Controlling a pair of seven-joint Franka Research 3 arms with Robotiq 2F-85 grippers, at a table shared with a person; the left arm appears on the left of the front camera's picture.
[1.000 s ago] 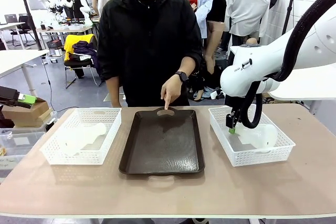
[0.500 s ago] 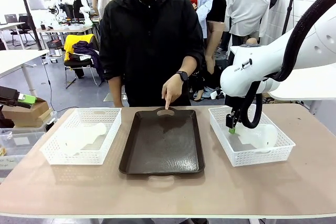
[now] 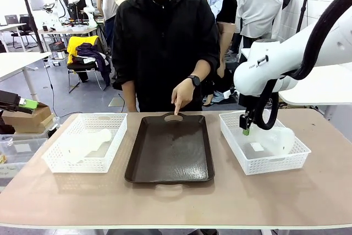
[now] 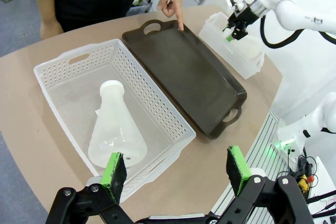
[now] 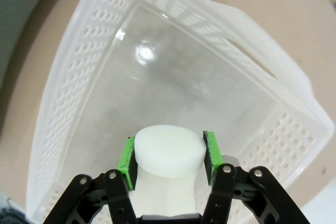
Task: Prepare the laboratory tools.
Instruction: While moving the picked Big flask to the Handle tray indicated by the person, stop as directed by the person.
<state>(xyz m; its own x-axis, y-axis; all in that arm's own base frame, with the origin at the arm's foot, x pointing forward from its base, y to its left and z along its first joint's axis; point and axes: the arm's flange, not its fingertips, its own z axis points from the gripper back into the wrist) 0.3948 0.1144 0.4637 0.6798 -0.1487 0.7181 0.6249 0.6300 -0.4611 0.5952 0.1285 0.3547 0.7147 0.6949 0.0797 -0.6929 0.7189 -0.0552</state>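
The right tool (image 3: 246, 130) hangs inside the right basket (image 3: 269, 163), its green pads pressed against the neck of the right flask (image 3: 275, 140). In the right wrist view the tool (image 5: 168, 153) pinches the flask (image 5: 169, 145) just under its mouth, with the basket walls (image 5: 79, 77) close on all sides. The left tool (image 4: 176, 169) is spread wide and holds nothing. It hovers high up, off to the left of the left basket (image 4: 73, 59), where the left flask (image 4: 115, 129) lies on its side, neck towards the person. The brown tray (image 3: 170, 152) sits on the bench (image 3: 176, 202) between the two baskets. The person's hand (image 3: 180, 94) points a finger down at the tray's far handle, well apart from both tools. Compared with a second ago, the right tool and its flask are slightly higher and further right in the basket. The person has shifted a little, and the finger still points at the same handle.
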